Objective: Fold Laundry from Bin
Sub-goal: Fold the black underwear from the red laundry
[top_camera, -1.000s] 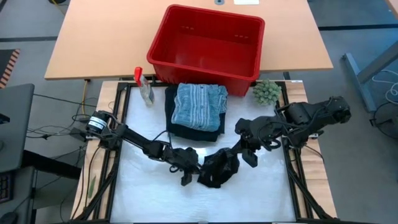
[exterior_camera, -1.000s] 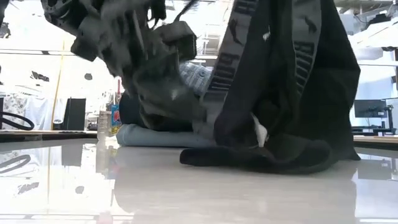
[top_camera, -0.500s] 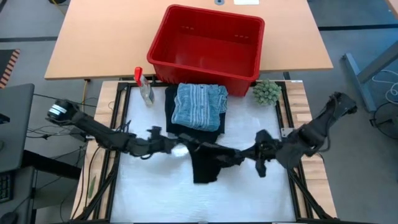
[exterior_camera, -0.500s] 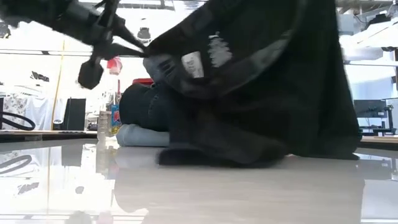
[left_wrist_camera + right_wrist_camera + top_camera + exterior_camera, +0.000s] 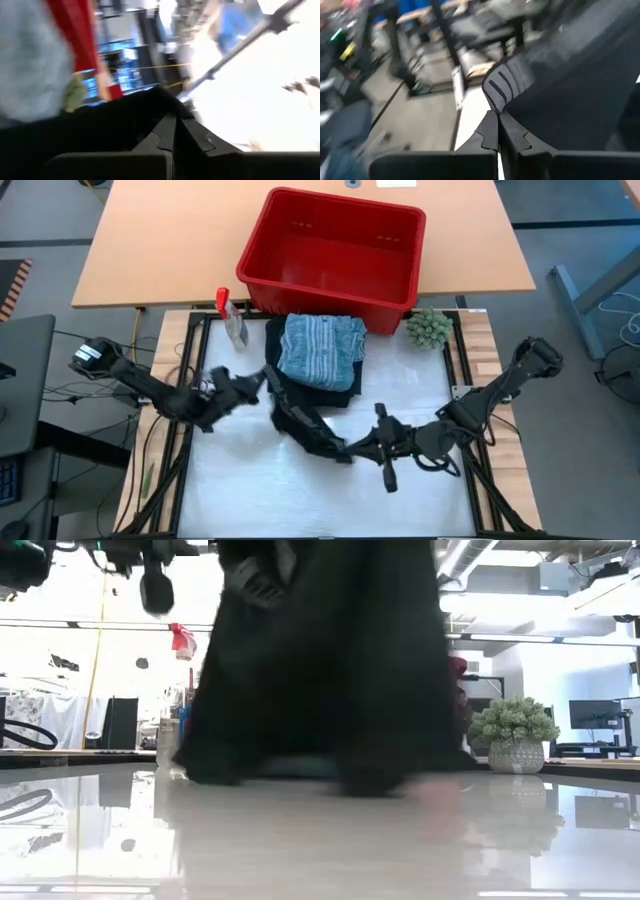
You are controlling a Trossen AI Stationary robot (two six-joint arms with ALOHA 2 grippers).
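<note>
White tabletop (image 5: 240,480): left gripper (image 5: 258,383) and right gripper (image 5: 345,448), apparently, pinch black garment (image 5: 300,420) stretched between.

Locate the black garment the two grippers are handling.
In the high view the black garment stretches across the table's middle between the left gripper and right gripper, just in front of the folded stack.

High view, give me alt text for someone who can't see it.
Two robot arms stretch a black garment between them over the white table, left pincer and right pincer each shut on an end. Behind it sit folded laundry and an empty red bin.
</note>
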